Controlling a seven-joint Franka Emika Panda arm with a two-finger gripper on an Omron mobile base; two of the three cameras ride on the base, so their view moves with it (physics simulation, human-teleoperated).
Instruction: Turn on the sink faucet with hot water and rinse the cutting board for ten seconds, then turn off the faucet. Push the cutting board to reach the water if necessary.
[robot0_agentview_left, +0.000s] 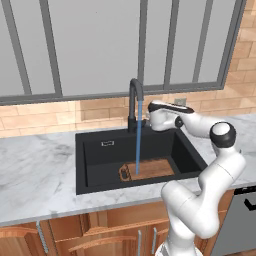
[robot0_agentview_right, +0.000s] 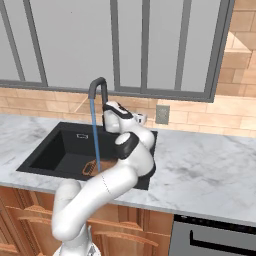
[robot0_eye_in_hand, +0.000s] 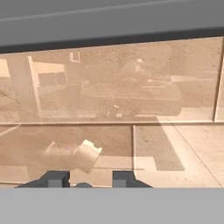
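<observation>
The flat brown wooden cutting board (robot0_agentview_left: 150, 169) is lying in the matte black rectangular sink (robot0_agentview_left: 95, 155), sunk in the grey marble worktop (robot0_agentview_left: 35, 170) under a brick wall. The thin blue water (robot0_agentview_left: 138, 137) is striking its 9 o'clock end. The claw (robot0_agentview_left: 148, 121), grip undeterminable, is hovering at 12 o'clock beside the slim black gooseneck faucet (robot0_agentview_left: 133, 100).

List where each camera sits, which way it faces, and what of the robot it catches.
Left base view: behind the arm's left, looking down at the sink; the arm rises at lower right.
Right base view: behind its right, same sink; the arm rises at lower left.
Hand view: on the hand, facing the tiled wall; the gripper tips show.
Both base views share the faucet, water and cutting board.
</observation>
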